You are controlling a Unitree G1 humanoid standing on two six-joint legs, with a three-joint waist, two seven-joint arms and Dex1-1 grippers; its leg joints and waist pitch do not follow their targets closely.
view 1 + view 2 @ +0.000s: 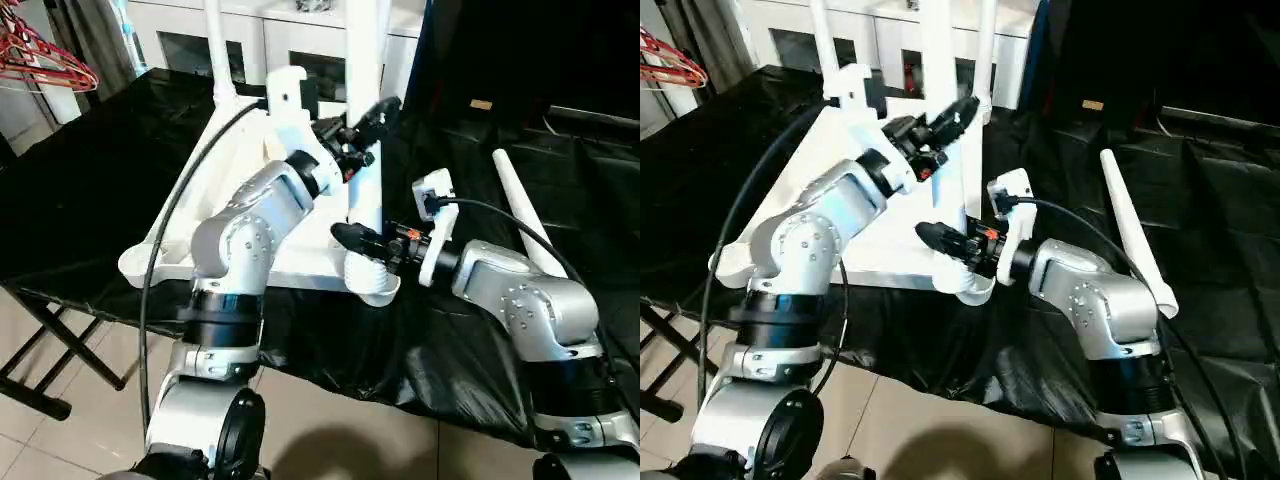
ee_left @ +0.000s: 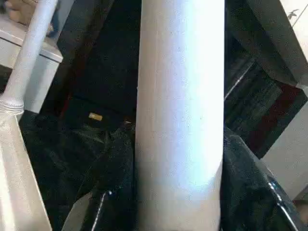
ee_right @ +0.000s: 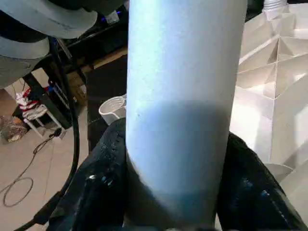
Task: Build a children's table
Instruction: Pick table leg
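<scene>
Between both pincers, leg (image 1: 366, 120) stands upright.

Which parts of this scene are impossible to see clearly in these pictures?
- The top of the upright leg: cut off by the upper edge of the head views.
- Its stretch just above the threaded base: the right gripper covers it.
- Middle of the table top: the left forearm hides it.
- Scene beyond the left gripper: in its wrist view the leg blocks the middle.
- Loose leg: its lower end lies behind the right arm.
</scene>
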